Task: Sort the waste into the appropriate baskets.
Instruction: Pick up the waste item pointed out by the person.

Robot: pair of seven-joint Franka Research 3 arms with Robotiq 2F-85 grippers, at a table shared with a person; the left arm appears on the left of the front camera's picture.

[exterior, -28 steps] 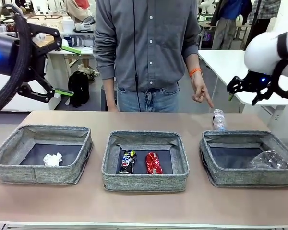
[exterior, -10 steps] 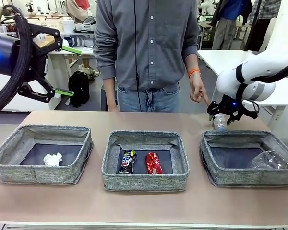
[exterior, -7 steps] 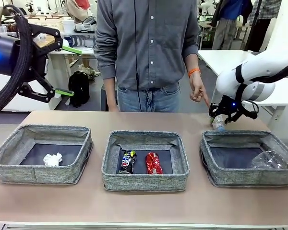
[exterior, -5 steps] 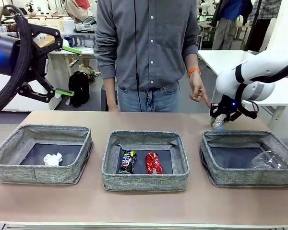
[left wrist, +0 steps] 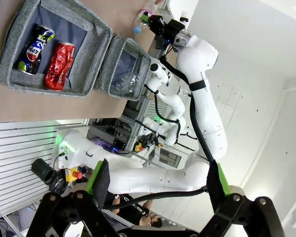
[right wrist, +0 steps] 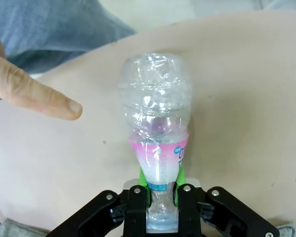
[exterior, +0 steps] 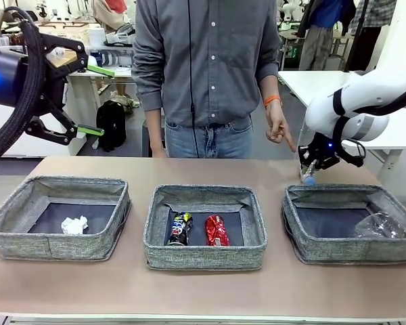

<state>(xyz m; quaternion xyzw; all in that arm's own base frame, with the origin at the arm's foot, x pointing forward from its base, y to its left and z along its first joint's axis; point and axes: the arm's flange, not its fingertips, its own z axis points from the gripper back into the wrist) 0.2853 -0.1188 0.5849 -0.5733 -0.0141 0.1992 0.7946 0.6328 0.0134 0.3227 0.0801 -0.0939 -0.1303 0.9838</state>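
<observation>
Nearest the robot, a bare strip of table (exterior: 203, 291) runs in front of three grey woven baskets set in a row with open gaps between them. The left basket (exterior: 57, 218) holds a crumpled white paper ball (exterior: 74, 225); the middle basket (exterior: 204, 228) holds a dark blue-black can (exterior: 180, 228) and a crushed red can (exterior: 216, 231) side by side, apart; the right basket (exterior: 352, 223) holds a clear plastic cup (exterior: 379, 226) toward its right wall, the rest of its floor open. Just behind the right basket's far rim, the right gripper (exterior: 310, 169) pinches the clear labelled water bottle (right wrist: 157, 143) at its neck, green pads pressed against it on both sides, cap end toward the wrist. The person's hand (exterior: 279, 130) hangs just beside the bottle, index finger (right wrist: 37, 95) extended toward it, not touching. The far table strip behind the left and middle baskets is open. The left gripper (exterior: 95, 100) is held high above the left basket, jaws spread wide and holding nothing.
</observation>
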